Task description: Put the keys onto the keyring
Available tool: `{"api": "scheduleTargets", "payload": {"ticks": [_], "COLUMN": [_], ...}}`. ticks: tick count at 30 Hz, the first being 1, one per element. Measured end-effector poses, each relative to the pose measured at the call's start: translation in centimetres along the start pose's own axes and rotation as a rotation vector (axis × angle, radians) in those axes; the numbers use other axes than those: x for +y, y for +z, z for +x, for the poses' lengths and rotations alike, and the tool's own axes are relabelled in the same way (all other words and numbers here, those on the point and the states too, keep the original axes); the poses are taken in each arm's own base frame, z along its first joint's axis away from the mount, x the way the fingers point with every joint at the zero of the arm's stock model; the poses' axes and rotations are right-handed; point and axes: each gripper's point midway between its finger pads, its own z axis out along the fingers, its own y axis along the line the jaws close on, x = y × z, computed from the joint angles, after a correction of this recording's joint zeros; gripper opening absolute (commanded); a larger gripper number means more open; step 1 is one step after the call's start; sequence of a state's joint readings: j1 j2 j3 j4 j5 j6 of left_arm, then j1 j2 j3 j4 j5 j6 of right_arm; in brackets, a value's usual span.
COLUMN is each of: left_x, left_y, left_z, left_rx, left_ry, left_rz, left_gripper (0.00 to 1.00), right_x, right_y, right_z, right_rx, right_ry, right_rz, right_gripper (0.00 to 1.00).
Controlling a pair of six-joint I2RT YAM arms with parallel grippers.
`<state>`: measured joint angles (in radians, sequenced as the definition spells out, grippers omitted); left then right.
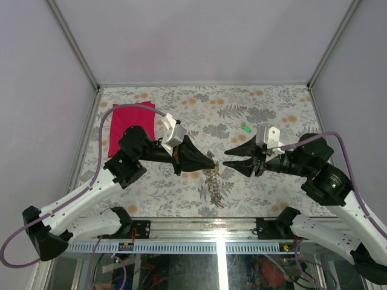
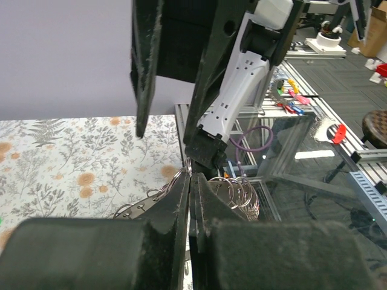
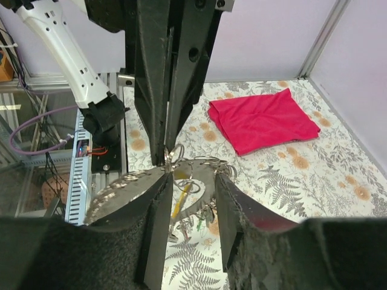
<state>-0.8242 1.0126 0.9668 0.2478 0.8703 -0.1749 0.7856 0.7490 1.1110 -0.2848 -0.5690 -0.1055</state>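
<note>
Directly beneath left pincer (image 3: 166, 158): keyring (image 3: 121, 184).

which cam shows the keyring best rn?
Right wrist: the keyring, a flat grey band with hanging keys, fills the foreground at the open right claw, with the left claw shut on its top edge. Left wrist shows only a few wire loops past its shut claw. Top external shows just a small tangle between the claws.

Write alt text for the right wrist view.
The left gripper, shut, pinches the keyring, keys dangling beneath it. The right gripper stands open opposite, its fingers either side of them. A red cloth lies on the floral table.
</note>
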Motion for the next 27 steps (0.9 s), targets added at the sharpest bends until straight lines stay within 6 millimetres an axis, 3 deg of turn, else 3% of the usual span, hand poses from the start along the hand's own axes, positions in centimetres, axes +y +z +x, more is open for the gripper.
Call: {"api": "scheduleTargets", "payload": {"ticks": [10, 17, 22, 27], "left_x": [-1.1, -1.1, -1.1, -1.2], "left_y": [0.1, 0.1, 0.2, 0.2], "left_z": [0.4, 0.1, -0.2, -0.3], "left_rx": [0.018, 0.008, -0.002, -0.004], "left_ry": [-0.014, -0.005, -0.001, -0.002], "left_rz": [0.074, 0.076, 0.079, 0.085], "left_gripper": [0.0, 0.0, 0.0, 0.0], "right_x": [1.0, 1.6, 1.7, 1.4], "right_y": [0.4, 1.2, 1.5, 1.6], "right_z": [2.6, 2.7, 3.3, 3.5], "right_rx": [0.026, 0.011, 0.018, 0.022], "right_ry": [0.017, 0.034, 0.048, 0.054], "right_rz": [-0.057, -0.116, -0.125, -0.111], "right_gripper": [0.61, 0.64, 0.57, 0.38]}}
